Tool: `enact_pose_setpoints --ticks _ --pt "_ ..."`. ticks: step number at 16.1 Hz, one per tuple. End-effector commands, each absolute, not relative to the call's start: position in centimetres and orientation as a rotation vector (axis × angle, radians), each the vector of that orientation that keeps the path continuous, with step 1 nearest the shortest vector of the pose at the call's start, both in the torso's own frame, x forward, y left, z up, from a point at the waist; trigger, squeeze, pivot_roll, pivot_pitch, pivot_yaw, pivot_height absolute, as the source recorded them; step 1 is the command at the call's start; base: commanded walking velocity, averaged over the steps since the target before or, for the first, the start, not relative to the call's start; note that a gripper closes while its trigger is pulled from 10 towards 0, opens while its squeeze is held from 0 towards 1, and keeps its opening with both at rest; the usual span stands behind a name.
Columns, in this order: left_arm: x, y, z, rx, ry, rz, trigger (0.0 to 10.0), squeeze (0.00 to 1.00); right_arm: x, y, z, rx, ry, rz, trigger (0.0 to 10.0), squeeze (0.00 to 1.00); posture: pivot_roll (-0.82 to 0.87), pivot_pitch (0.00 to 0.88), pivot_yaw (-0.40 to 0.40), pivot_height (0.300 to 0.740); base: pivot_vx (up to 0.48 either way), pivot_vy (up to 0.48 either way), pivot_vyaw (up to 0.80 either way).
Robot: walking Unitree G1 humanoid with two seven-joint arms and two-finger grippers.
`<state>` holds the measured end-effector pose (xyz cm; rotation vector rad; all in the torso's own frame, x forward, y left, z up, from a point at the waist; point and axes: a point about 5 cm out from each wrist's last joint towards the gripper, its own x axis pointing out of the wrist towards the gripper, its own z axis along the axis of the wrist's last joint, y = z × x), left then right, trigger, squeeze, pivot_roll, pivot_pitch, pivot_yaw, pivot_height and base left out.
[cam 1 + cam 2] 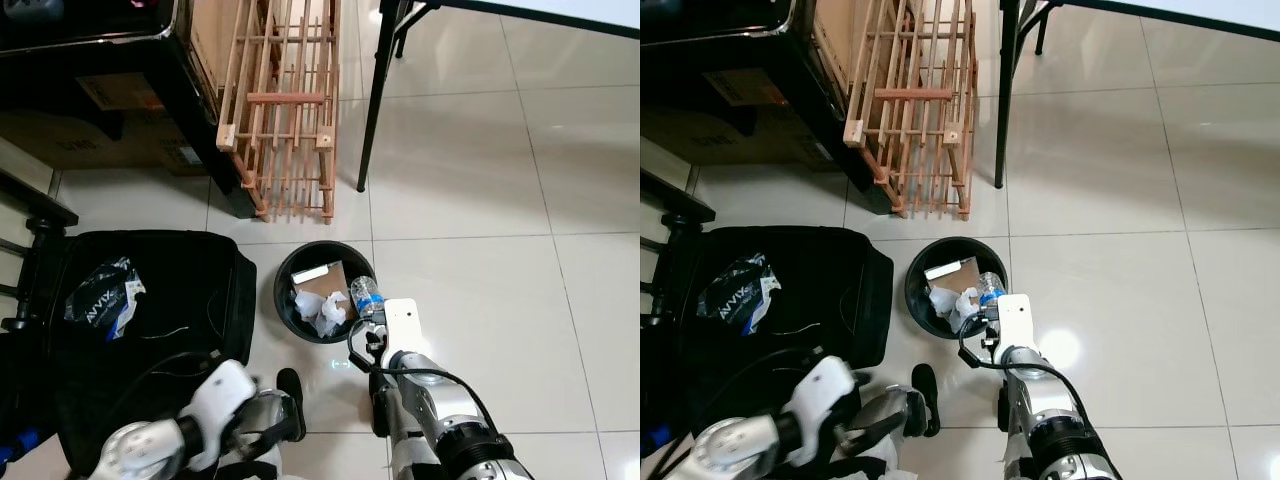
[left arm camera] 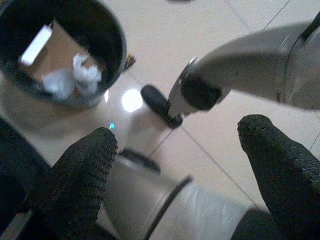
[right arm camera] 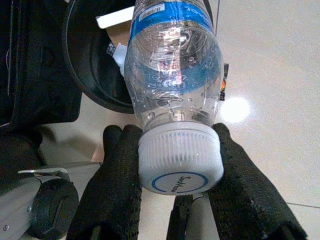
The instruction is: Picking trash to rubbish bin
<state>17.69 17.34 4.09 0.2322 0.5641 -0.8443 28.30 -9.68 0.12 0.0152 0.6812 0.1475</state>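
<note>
Just below the centre of the left eye view, the right claw (image 1: 367, 322) is clamped on a clear plastic water bottle (image 1: 366, 296) with a blue label, gripping it at the white cap (image 3: 180, 160); the right wrist view shows one black finger (image 3: 116, 185) pressed against each side of the cap. The bottle sits at the lower right rim of the round black rubbish bin (image 1: 284, 300) and leans over its opening. Inside the bin lie crumpled white paper (image 1: 322, 310), a brown piece of cardboard (image 1: 331, 280) and a flat white strip (image 1: 310, 273). The bin stands on the pale tiled floor (image 1: 480, 200), just right of a closed black suitcase (image 1: 190, 290) at the left of the frame, which has a dark printed bag (image 1: 103, 297) lying on top. Above the bin, in the upper middle, a slatted wooden rack (image 1: 285, 110) leans beside a dark cabinet (image 1: 150, 60), and a black desk leg (image 1: 378, 95) runs down just right of it. The left claw (image 1: 290, 405) hangs low at the bottom of the frame with its two fingers (image 2: 82, 175) spread wide apart and nothing between them.
</note>
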Motion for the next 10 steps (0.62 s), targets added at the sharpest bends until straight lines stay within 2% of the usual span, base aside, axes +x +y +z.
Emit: enact_pose_setpoints --ticks 1,6,10 --pt "16.8 18.0 3.3 0.238 0.602 -0.836 10.0 0.00 27.4 -9.3 -0.9 0.020 0.722 0.162 10.0 0.00 0.09 0.447 0.068 0.740 0.000 0.000 0.00" --pt "17.5 19.4 3.0 0.271 0.584 -0.752 10.0 0.00 27.6 -9.3 -0.8 0.018 0.712 0.163 10.0 0.00 0.09 0.442 0.068 0.740 0.000 0.000 0.00" --pt "18.0 19.0 3.4 0.255 0.556 -0.747 10.0 0.00 27.5 -9.2 -0.9 0.016 0.714 0.165 10.0 0.00 0.09 0.440 0.069 0.740 0.000 0.000 0.00"
